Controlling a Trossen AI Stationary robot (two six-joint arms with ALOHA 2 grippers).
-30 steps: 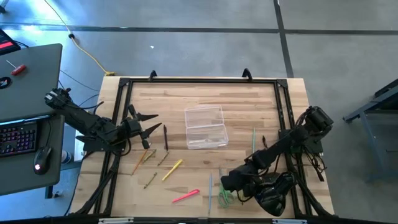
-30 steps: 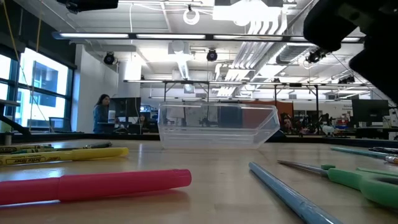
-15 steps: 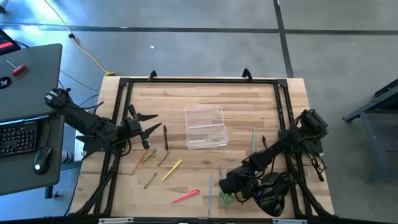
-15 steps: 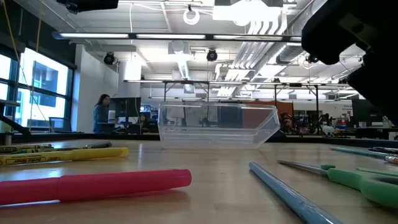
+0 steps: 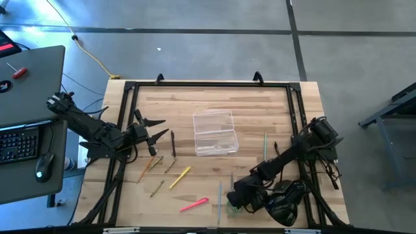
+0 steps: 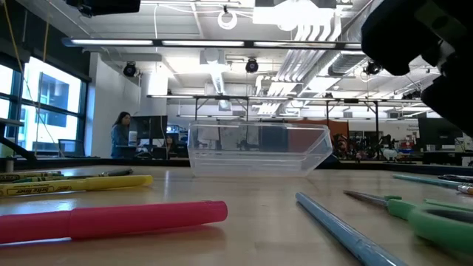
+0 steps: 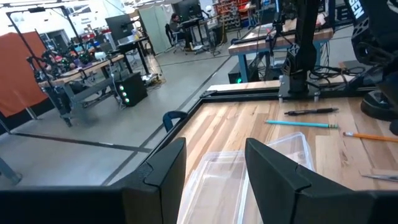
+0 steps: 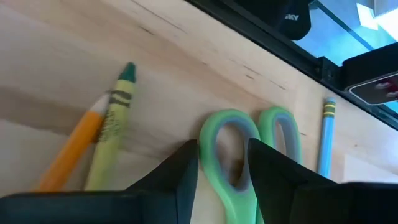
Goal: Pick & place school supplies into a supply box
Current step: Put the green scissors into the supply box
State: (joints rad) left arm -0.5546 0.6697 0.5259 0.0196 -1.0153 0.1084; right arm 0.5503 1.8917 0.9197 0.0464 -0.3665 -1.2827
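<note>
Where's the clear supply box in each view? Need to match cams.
High view: supply box at table centre.
Low view: box mid-frame, at the back of the tabletop.
Left wrist view: box just beyond the left hand.
Right wrist view: not in it.
Shared landmark: the light blue pencil.

Your two arms are both matte black, chunky jointed segments with thin black cables looping loose near the bases. The left gripper (image 5: 151, 132) ends in two slim dark prongs off a wider black body. Up close, its fingers (image 7: 163, 180) are flat angular black plates with beveled edges. The right gripper (image 8: 222, 163) has the same blocky black fingers (image 8: 181, 174), plain, no screws or markings you can make out.
</note>
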